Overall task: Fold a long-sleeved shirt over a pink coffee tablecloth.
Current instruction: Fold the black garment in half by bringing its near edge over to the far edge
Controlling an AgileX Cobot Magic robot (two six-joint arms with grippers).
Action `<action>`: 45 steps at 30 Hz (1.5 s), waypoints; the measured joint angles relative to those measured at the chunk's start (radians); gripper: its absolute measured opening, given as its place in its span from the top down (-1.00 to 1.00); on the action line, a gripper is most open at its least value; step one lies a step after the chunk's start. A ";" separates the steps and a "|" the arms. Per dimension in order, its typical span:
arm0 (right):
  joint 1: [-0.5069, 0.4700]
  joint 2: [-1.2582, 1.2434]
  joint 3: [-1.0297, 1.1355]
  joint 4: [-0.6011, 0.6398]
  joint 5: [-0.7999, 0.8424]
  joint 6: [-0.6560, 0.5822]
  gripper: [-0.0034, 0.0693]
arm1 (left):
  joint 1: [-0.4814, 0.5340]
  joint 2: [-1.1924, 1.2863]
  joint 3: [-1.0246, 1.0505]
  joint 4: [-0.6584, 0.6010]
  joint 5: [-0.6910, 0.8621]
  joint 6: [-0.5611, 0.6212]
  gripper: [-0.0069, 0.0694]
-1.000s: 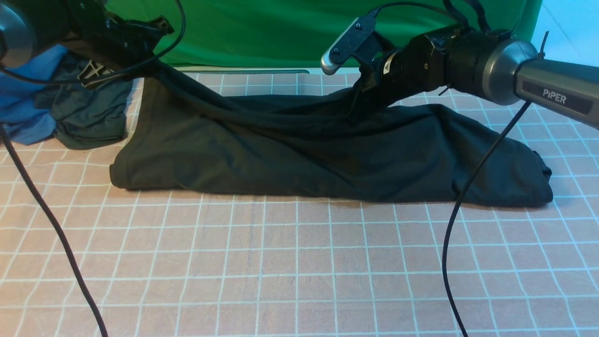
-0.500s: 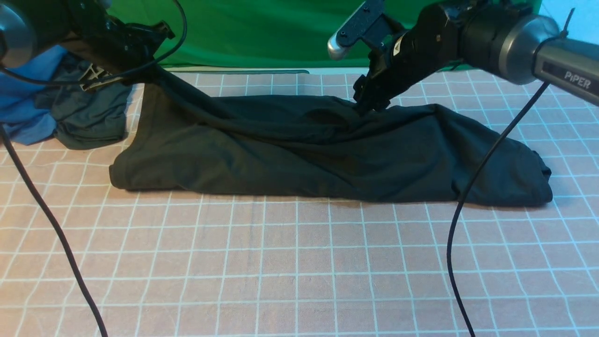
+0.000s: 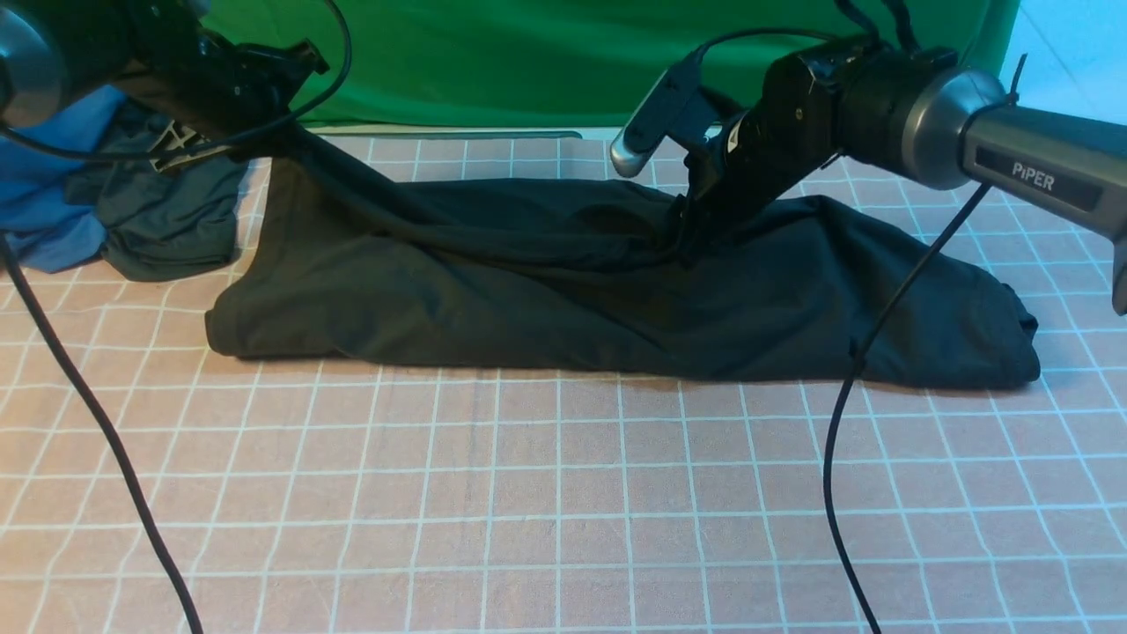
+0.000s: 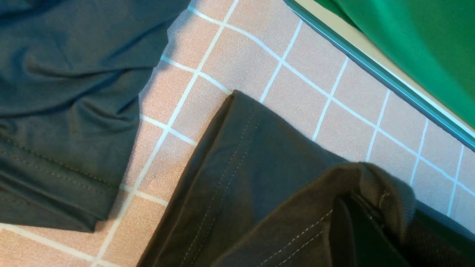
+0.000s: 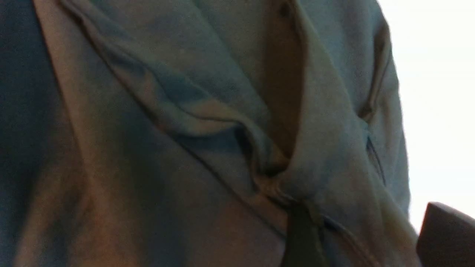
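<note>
Long-sleeved shirt [image 3: 563, 291] lies beneath right arm [image 3: 1039, 172] marked "PiPER"

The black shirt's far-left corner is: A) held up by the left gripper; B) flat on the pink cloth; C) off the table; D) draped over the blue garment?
A: the long-sleeved shirt rises taut off the pink coffee tablecloth to the shut left gripper.

- A wide dusty-pink tablecloth [image 3: 563, 493] with a thin white grid covers the whole tabletop.
- A large black long-sleeved shirt [image 3: 572, 299] lies bunched lengthwise across its far half.
- A smaller dark grey-green garment [image 3: 167, 220] lies crumpled at the far left, just beside the shirt.
- A blue garment [image 3: 44, 220] touches it, further left.
</note>
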 joint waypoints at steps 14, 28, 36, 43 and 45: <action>0.032 0.039 0.000 0.000 -0.084 -0.051 0.63 | 0.000 0.000 0.000 0.000 -0.003 0.000 0.69; 0.006 0.002 0.000 0.000 -0.176 -0.022 0.69 | 0.000 0.000 0.000 -0.004 -0.075 0.000 0.69; -0.019 0.001 0.000 0.000 -0.242 0.017 0.69 | 0.000 0.007 0.000 -0.004 -0.147 0.000 0.69; -0.024 0.027 0.000 0.000 -0.297 0.028 0.69 | 0.000 0.045 0.000 -0.004 -0.193 -0.031 0.69; -0.024 0.036 0.000 0.000 -0.321 0.028 0.69 | 0.002 0.048 0.000 -0.004 -0.201 -0.038 0.69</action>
